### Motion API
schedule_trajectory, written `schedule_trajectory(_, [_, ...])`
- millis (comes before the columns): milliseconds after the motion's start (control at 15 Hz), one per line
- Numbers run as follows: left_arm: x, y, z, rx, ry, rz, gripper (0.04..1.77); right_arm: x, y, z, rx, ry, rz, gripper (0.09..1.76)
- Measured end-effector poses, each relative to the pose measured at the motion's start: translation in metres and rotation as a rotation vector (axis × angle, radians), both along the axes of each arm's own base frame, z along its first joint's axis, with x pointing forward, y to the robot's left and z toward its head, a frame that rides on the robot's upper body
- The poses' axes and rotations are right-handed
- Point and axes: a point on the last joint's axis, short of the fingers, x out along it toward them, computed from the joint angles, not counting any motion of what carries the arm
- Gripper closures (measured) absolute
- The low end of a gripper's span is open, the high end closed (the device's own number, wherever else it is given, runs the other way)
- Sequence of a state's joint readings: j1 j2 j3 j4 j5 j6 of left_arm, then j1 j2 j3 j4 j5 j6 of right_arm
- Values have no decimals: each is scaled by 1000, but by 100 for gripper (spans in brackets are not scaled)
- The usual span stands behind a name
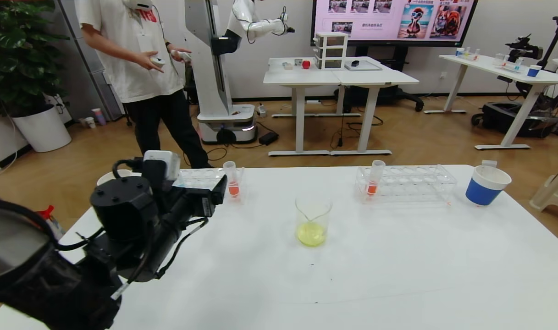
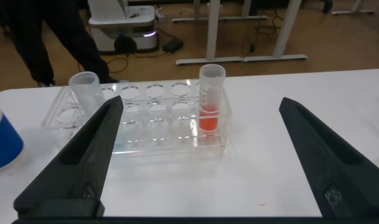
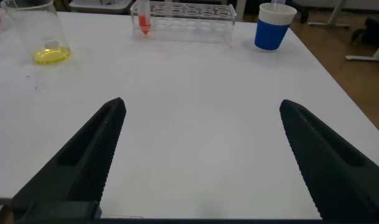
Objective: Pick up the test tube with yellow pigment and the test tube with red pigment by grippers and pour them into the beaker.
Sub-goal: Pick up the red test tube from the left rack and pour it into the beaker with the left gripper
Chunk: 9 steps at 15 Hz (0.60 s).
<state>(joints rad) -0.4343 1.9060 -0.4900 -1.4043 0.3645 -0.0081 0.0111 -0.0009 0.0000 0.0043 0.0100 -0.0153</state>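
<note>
My right tool (image 3: 198,162) hangs low over the worktop (image 1: 398,256) toward its near right corner, fingers spread wide and holding nothing. My left tool (image 2: 198,162) is out over the left side, also wide and empty, aimed at the left rack (image 2: 139,118) near the far left edge. The beaker (image 1: 312,222) stands mid-worktop with yellow liquid already in its bottom, so I judge the yellow pour done. A blue tube (image 2: 84,87) sits at the rack's outer end. The red tube (image 2: 211,102) stands upright at the end nearest the beaker. A second red tube (image 1: 375,178) stands in the right rack (image 1: 407,183), beside a blue cup (image 1: 486,184). To grasp well, I should centre my fingers on the red tube's upper part, above the rack, and close gently before lifting straight up.
</note>
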Motion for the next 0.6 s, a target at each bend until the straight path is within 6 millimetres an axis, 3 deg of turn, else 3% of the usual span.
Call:
schedule_trajectory(267, [26, -26, -32, -5, 30, -25, 6, 0, 0, 0, 0, 0, 0, 12])
schedule_trajectory(600, [67, -40, -38, -29, -22, -12, 6, 0, 0, 0, 0, 0, 0, 12])
